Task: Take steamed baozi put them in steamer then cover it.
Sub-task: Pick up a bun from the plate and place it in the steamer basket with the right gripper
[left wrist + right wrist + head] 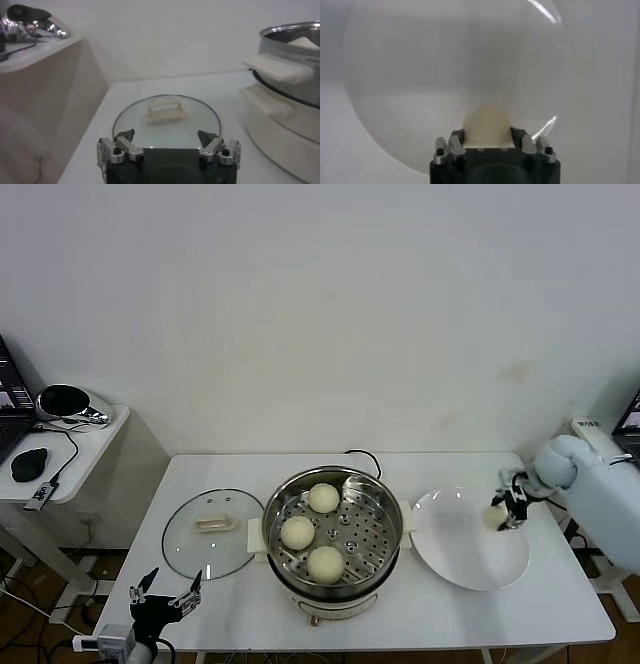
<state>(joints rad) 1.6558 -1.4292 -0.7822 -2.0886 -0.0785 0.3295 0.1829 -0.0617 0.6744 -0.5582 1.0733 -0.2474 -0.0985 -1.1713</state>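
Nearest, left claw (164, 593) gapes empty; right claw (508, 510) clamps a baozi (496, 516) over the plate (470, 569).

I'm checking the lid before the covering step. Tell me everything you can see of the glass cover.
The cover is a round clear glass lid with a thin metal rim and a cream-white oblong handle at its centre. It lies flat, handle up, on the white table, just left of the steamer, apparently not touching it. Nothing holds it: the left end effector hovers open near its front edge, short of the rim.
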